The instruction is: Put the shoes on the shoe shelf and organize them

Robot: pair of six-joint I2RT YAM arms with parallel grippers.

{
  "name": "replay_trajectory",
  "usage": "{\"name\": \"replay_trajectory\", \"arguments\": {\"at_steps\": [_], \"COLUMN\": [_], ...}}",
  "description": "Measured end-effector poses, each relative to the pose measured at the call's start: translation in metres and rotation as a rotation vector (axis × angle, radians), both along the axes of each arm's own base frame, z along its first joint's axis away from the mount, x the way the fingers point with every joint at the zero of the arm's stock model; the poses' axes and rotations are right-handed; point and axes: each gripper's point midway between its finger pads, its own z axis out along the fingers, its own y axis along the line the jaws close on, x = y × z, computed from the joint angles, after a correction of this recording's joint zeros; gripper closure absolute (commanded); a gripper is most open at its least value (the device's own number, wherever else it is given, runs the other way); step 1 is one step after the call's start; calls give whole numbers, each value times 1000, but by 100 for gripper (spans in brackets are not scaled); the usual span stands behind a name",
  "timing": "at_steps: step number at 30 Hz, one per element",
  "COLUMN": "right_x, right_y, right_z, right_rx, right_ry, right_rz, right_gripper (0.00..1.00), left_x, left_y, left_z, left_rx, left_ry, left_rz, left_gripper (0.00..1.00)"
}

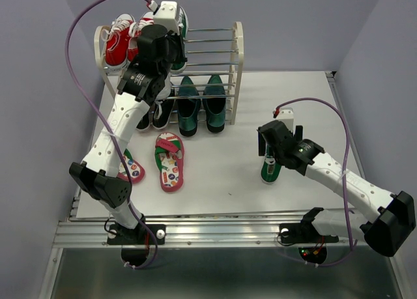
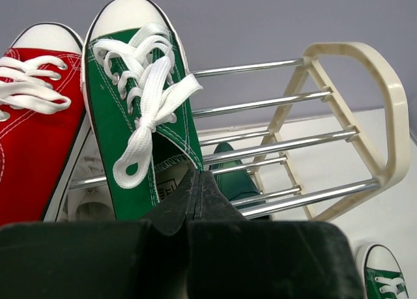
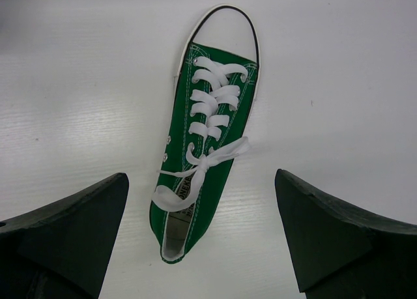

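Observation:
On the top tier of the shoe shelf (image 1: 238, 51) (image 2: 384, 110) lies one green canvas sneaker (image 2: 140, 110), toe pointing to the back. My left gripper (image 1: 172, 35) (image 2: 199, 176) is shut on the edge of its collar. The other green sneaker (image 1: 271, 170) (image 3: 208, 142) lies on the table at the right. My right gripper (image 1: 268, 157) (image 3: 202, 178) hangs open just above its heel end, one finger on each side. Two dark green loafers (image 1: 201, 107) stand on the lowest tier. Both flip-flops (image 1: 171, 161) lie on the table in front of the shelf, one half hidden by the left arm.
Red sneakers (image 1: 120, 42) (image 2: 32, 116) fill the left end of the top tier, right beside the held sneaker. A dark pair (image 1: 156, 113) sits low on the shelf, left of the loafers, mostly hidden by the left arm. Walls close in on three sides.

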Motion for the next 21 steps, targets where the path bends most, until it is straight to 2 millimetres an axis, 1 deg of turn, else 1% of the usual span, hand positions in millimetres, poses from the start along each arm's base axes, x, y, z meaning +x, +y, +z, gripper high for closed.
{"name": "replay_trajectory", "arguments": {"at_steps": [3,5,9,16,21], "right_x": [0,0,0,0,0], "right_y": [0,0,0,0,0], "right_z": [0,0,-1,-1,-1], "right_rx": [0,0,1,1,1], "right_ry": [0,0,1,1,1], "right_rz": [0,0,-1,-2,-1], "right_gripper": [0,0,0,0,0], "left_x": [1,1,-4,-16,-16], "left_y": [-4,-9,-10,-19,-16], "left_z": [-7,-8,-9,-12,-12], "left_rx": [7,9,15,31,41], "left_ry": [8,-9,-38,-83,-88], "left_rz": [-24,-53,-88,-184,-171], "left_gripper": [100,100,100,100,100]}}
